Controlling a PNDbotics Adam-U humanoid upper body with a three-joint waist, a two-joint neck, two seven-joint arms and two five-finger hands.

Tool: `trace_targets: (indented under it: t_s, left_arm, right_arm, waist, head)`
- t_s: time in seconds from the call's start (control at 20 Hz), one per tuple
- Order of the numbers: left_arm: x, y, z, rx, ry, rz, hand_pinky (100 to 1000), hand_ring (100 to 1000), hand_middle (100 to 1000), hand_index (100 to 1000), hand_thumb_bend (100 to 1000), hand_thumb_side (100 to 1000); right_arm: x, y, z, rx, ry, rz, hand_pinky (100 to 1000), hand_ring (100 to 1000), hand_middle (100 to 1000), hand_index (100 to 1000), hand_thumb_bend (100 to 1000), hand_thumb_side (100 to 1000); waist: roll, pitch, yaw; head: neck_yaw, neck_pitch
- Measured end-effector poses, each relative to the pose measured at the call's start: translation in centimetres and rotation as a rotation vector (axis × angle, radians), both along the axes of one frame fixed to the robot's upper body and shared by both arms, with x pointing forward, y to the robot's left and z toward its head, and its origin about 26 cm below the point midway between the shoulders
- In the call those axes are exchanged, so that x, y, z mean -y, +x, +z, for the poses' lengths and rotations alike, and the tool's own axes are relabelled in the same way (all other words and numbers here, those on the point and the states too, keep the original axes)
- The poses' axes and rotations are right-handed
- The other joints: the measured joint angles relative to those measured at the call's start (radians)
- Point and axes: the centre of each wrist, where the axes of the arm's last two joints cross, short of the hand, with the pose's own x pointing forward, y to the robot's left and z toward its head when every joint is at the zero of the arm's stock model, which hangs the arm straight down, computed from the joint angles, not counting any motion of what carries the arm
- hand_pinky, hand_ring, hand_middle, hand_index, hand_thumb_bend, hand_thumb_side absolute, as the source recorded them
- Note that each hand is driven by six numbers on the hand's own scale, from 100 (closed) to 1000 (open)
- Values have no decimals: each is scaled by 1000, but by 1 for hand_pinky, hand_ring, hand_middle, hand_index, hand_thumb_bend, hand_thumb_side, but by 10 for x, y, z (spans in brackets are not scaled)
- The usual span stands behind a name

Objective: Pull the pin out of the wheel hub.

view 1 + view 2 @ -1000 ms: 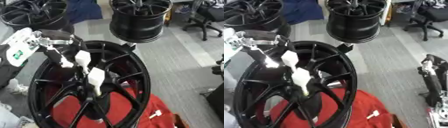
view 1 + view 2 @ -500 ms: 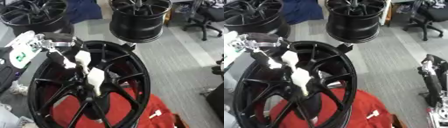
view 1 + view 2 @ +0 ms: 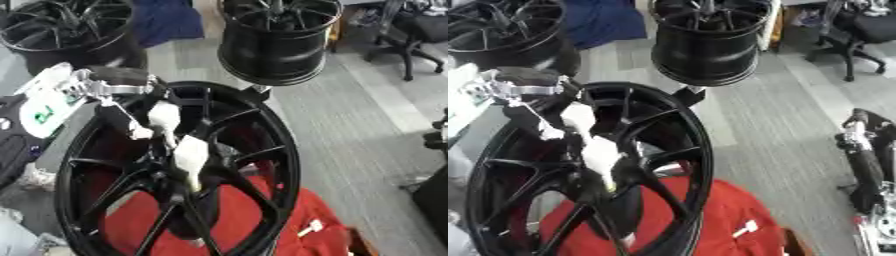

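Observation:
A big black spoked wheel hub (image 3: 262, 150) stands tilted in front of me, with its lower part over a red cloth (image 3: 262, 215). My left arm comes in from the left over the rim. My left hand (image 3: 188, 152), black with white covers, is held above the wheel, to the left of and behind the hub's centre (image 3: 188, 192). The hand's tip shows above the spokes, but I cannot make out the pin. My right arm (image 3: 866, 160) hangs at the right edge of the right eye view, well away from the wheel. The hand on it is not clearly shown.
A second black wheel (image 3: 278, 40) stands just behind the hub, and a third (image 3: 66, 30) at the back left. Blue cloth (image 3: 171, 20) lies between them. An office chair (image 3: 411, 30) is at the back right. Grey floor lies to the right.
My left forearm and wrist have shifted slightly over the rim. The hand has moved slightly, and the wheel has not moved.

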Motion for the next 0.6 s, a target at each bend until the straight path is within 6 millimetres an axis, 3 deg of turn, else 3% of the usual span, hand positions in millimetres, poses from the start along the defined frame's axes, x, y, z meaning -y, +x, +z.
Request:
trace_targets:
  t_s: [0.15, 0.3, 0.6]
  left_arm:
    - [0, 0, 0, -6, -7, 1, 507, 419, 530, 704, 123, 217]
    - [-1, 0, 2, -22, -24, 6, 431, 324, 426, 607, 100, 217]
    - [4, -3, 20, -43, -106, -13, 410, 303, 390, 572, 100, 220]
  right_arm:
    - [0, 0, 0, 0, 0, 0, 574, 559, 570, 747, 100, 595]
    - [0, 0, 0, 0, 0, 0, 574, 559, 570, 747, 100, 597]
    - [0, 0, 0, 0, 1, -1, 574, 560, 570, 747, 100, 599]
  waist:
    - [0, 0, 0]
    - [0, 0, 0]
    - [0, 0, 0]
  head:
    - [0, 0]
    - [0, 0]
    - [-1, 0]
